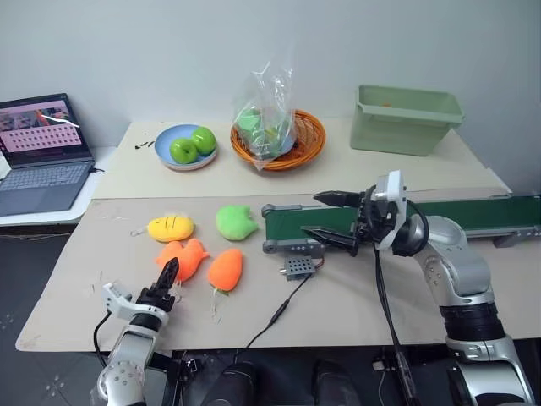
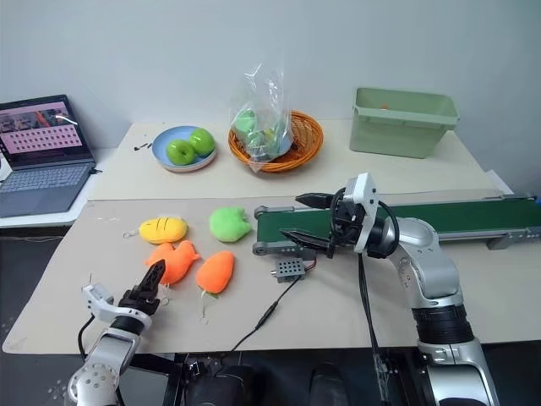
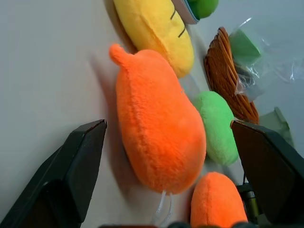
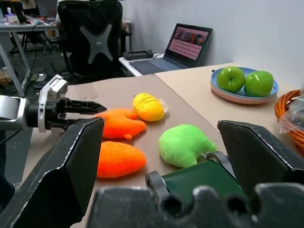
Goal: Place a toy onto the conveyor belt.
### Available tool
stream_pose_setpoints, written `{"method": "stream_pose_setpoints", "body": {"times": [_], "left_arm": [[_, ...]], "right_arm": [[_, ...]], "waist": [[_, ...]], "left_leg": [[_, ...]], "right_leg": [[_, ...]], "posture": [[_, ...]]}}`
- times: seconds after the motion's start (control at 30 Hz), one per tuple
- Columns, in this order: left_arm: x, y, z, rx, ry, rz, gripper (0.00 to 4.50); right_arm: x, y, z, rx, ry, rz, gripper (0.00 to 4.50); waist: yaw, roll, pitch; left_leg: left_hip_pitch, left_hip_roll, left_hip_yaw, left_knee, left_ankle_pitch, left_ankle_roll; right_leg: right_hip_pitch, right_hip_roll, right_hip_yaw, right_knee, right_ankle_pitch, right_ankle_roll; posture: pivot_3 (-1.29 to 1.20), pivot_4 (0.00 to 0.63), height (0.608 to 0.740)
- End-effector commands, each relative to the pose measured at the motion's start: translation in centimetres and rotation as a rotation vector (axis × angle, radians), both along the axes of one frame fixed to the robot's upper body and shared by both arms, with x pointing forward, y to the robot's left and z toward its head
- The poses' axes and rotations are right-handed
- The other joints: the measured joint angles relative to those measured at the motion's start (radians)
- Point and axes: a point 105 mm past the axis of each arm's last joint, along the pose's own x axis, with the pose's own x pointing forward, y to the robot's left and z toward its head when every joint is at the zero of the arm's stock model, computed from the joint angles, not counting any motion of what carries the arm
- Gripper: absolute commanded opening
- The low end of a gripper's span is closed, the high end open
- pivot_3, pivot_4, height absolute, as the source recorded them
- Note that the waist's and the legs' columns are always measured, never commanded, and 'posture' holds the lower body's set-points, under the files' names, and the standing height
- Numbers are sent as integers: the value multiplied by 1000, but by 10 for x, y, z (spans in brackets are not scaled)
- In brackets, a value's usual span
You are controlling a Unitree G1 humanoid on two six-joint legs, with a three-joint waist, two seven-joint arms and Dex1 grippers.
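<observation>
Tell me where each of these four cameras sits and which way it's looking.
Left eye: on the head, looking forward and down at the table; both arms show.
Right eye: beside it, same scene.
Left wrist: along the open left gripper at the orange fish toy.
Right wrist: along the open right gripper over the conveyor belt end, facing the plush toys and the left gripper.
Shared: the toy shows in all views.

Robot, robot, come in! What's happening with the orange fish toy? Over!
Left end effector open, at the fish toy, not gripping. Right end effector open, empty, over the conveyor belt end. Oval orange plush right beside the fish.
</observation>
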Motion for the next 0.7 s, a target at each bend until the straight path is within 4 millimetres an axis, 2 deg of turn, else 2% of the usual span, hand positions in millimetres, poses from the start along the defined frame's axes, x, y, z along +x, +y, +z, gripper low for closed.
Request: {"method": "stream_pose_setpoints", "body": {"times": [0.03, 0.23, 0.4, 0.5, 0.57, 0.6, 0.63, 0.7], "left_arm": [[3, -11, -5, -19, 24, -41, 4484], [-1, -7, -8, -21, 35, -28, 4484], [-1, -5, -8, -24, 35, -8, 3141], [-2, -5, -9, -23, 39, -5, 1924], [-2, -5, -11, -18, 44, -7, 1334], [-2, -6, -12, -7, 50, -11, 837], [-3, -6, -13, 4, 56, -13, 670], [-3, -6, -15, 17, 67, -5, 670]], "right_arm": [[-1, -2, 10, 7, -54, -14, 4500], [0, -2, 9, 9, -51, -24, 4500], [1, -2, 7, -1, -48, -30, 4500], [2, -2, 6, -9, -46, -34, 4500], [2, -2, 6, -10, -46, -33, 4500], [2, -1, 6, -11, -46, -32, 4500], [2, -1, 6, -11, -45, -31, 4500], [2, 0, 6, -13, -44, -30, 4500]], "waist": [[-2, 0, 0], [-3, 0, 0], [-6, -2, 1], [-9, -3, 2], [-11, -4, 2], [-12, -4, 2], [-13, -4, 2], [-15, -4, 2]], "left_leg": [[0, 0, 0, 0, 0, 0], [0, 1, 1, -1, 0, 0], [-1, 2, 2, -1, 0, 0], [-1, 3, 2, -1, -1, 0], [-1, 3, 2, -1, -1, 0], [-2, 3, 2, -1, -2, 0], [-2, 3, 2, -1, -2, 0], [-1, 3, 2, -1, -2, 0]], "right_leg": [[-1, 0, 0, 0, 0, 0], [-1, 0, 0, -1, 1, -1], [-1, 1, 0, -2, 1, -1], [-2, 2, 0, -3, 1, -1], [-2, 3, 0, -4, 1, -1], [-2, 3, 0, -5, 1, -1], [-2, 3, 0, -5, 1, -1], [-2, 3, 0, -5, 1, -1]], "posture": [[0, 150, 740], [0, 150, 740], [0, 150, 740], [0, 150, 740], [0, 150, 740], [0, 150, 740], [0, 150, 740], [0, 150, 740]]}}
